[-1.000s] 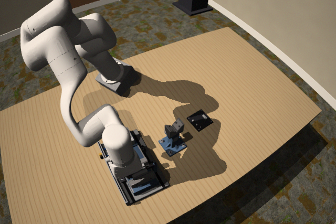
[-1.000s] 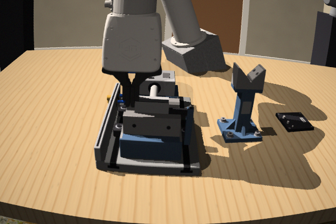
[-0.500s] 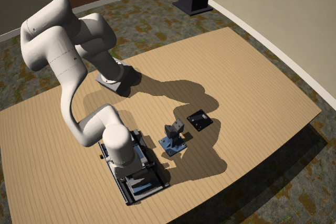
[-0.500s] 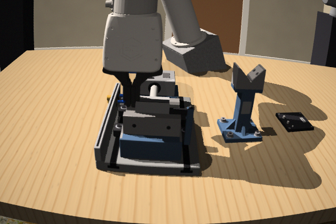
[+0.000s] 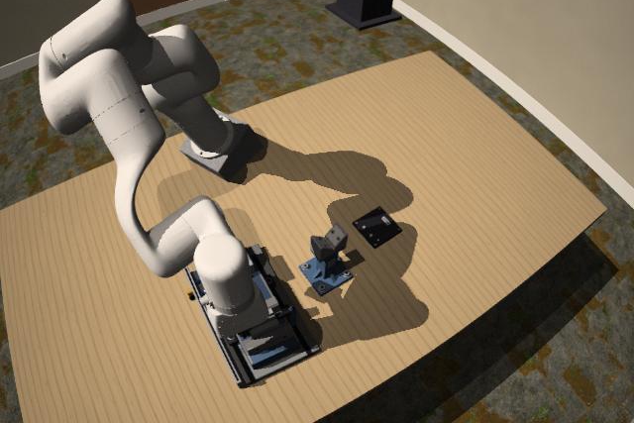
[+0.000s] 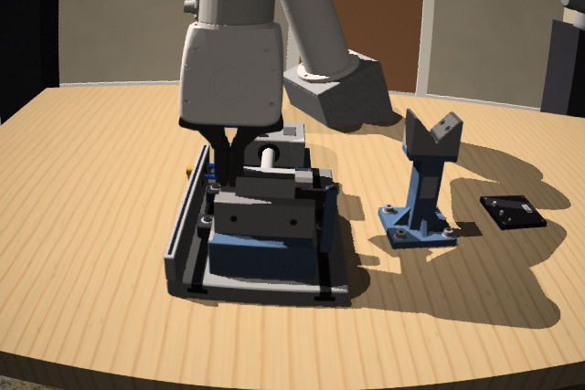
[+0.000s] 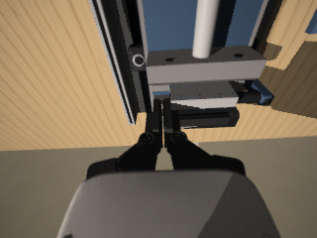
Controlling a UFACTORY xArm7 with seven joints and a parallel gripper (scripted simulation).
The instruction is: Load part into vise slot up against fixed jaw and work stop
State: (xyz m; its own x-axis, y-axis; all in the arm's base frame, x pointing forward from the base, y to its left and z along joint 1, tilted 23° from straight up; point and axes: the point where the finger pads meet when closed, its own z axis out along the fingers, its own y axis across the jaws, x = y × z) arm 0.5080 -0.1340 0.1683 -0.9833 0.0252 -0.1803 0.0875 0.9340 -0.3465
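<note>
Wrist view shows the black 2-finger gripper (image 7: 162, 110) with its fingers pressed together and nothing between them, their tips set against the end of the grey rectangular block (image 7: 208, 94) just to their right. Used as a closed pusher, they look placed to nudge the part lengthwise toward the work stop, which I cannot pick out.

That block lies inside the blue-and-grey pneumatic vise (image 6: 264, 216), beyond the fingertips and below the jaw driven by the white cylinder rod (image 7: 205, 27). Exterior view shows it sitting slightly tilted between the jaws, so it probably is not yet flat on the 2 low bars.

Well right of the fingers, the grey V-block on its blue stand (image 6: 432, 140) holds nothing, and the black square infeed plate (image 5: 377, 226) carries no part.
</note>
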